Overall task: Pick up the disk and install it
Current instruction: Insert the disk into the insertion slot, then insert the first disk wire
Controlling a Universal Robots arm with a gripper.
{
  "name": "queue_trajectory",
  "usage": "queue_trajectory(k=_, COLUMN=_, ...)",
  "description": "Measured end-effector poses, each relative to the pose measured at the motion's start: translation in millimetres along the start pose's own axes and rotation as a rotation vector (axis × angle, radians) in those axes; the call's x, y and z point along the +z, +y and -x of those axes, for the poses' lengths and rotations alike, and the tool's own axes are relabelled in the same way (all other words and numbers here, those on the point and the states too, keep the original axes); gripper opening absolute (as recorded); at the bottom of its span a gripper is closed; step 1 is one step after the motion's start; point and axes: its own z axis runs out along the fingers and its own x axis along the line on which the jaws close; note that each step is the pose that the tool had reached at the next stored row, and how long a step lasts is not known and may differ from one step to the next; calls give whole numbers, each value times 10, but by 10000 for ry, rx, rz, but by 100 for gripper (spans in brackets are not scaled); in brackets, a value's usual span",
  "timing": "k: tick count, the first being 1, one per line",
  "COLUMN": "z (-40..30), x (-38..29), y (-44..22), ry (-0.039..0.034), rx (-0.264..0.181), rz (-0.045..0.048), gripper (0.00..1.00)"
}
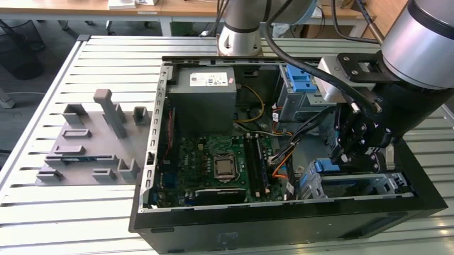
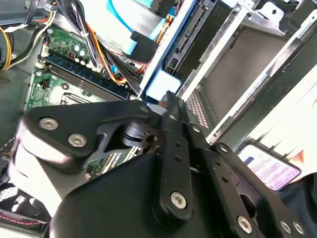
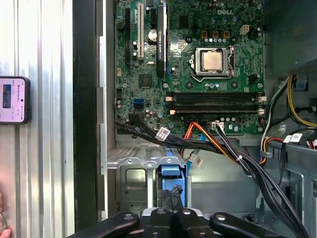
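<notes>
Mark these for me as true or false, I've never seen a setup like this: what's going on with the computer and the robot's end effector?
1. The computer case lies open with its motherboard showing. True.
2. The end effector hangs over the grey plastic rack outside the case. False: it is down inside the case, at the metal drive cage.
3. A big fan cooler covers the processor. False: the processor sits bare in its socket.
4. A smartphone lies on the slatted table beside the case. True.
</notes>
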Motion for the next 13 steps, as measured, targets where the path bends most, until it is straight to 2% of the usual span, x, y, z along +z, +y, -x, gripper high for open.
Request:
queue_trajectory(k=1, z=0, x=0, y=0, ry=0, rx=0, rz=0, gripper=13)
queue_trajectory(k=3, z=0, x=0, y=0, ry=1, rx=0, rz=0, gripper=11)
queue_trajectory(k=13, z=0, x=2, y=0, ry=0, rx=0, rz=0, gripper=11)
